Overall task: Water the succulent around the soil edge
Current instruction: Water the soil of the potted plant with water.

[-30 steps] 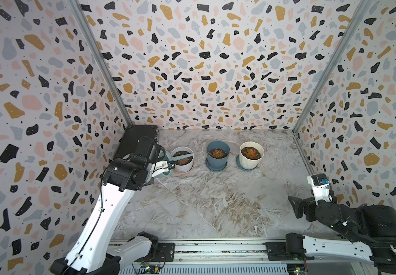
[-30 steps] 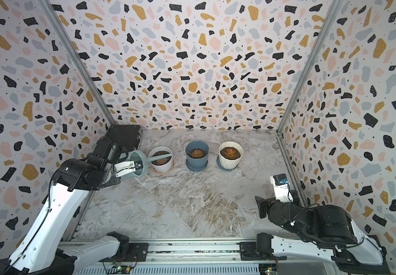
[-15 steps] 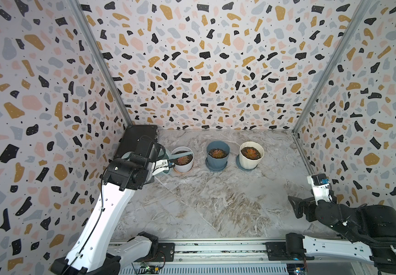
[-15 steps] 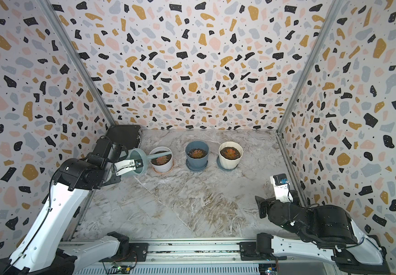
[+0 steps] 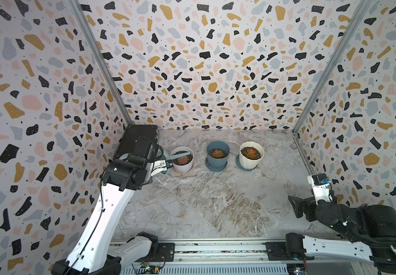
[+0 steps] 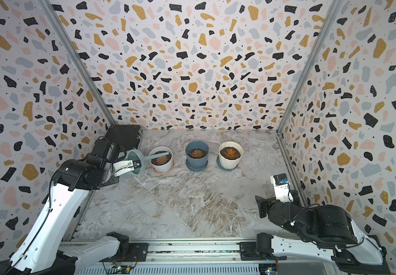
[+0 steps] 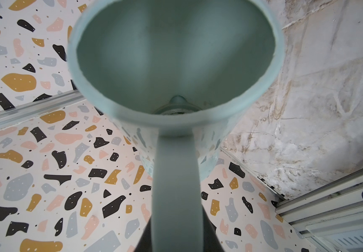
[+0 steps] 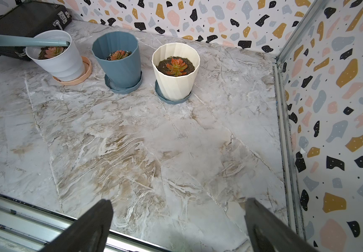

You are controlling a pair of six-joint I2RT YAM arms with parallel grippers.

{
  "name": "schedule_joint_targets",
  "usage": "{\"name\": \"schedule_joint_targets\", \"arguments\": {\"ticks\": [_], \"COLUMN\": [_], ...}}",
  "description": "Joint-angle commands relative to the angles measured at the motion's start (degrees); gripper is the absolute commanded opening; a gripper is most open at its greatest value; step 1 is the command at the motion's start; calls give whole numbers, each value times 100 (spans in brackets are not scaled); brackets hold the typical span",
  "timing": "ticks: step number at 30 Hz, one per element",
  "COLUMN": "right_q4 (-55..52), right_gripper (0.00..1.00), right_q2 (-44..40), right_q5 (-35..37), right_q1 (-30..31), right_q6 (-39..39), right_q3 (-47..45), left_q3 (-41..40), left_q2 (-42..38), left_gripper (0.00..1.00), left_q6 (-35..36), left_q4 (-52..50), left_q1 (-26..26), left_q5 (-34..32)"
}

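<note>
A teal watering can (image 6: 137, 159) hangs tilted at the back left, held by its handle (image 7: 176, 185). My left gripper (image 6: 134, 164) is shut on that handle. In both top views the can's long spout (image 5: 179, 155) reaches over the rim of a white pot (image 5: 182, 167). The spout's tip lies above the dark soil beside a reddish succulent (image 5: 183, 161). The right wrist view shows that spout (image 8: 23, 41) ending at the white pot's (image 8: 60, 63) far rim, next to the succulent (image 8: 53, 52). My right gripper (image 8: 176, 222) is open and holds nothing, raised at the front right (image 5: 297, 207).
A blue pot (image 5: 217, 157) and a cream ribbed pot (image 5: 251, 159), each holding a succulent, stand in a row to the right of the white one. A black case (image 5: 136, 138) lies in the back left corner behind the left arm. Patterned walls close three sides.
The watering can has shifted only slightly, and its spout has stayed over the white pot. The right arm has not moved.
</note>
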Motion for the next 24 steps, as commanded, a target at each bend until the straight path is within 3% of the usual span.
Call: {"name": "schedule_joint_targets", "arguments": {"ticks": [1,24], "right_q4": [-1196,-1210], "right_gripper": [99,99], "right_q2": [-10,-19], "right_q5": [120,142], "right_q1": [27,27], "right_q6": [55,55], "right_q3": [96,107], "left_q3": [-30,14], "left_q2": [-139,19], "left_gripper": [0,0], "left_q6": [19,168], "left_q4": [401,660], "left_q1": [58,157], "left_q5": [-199,-297]}}
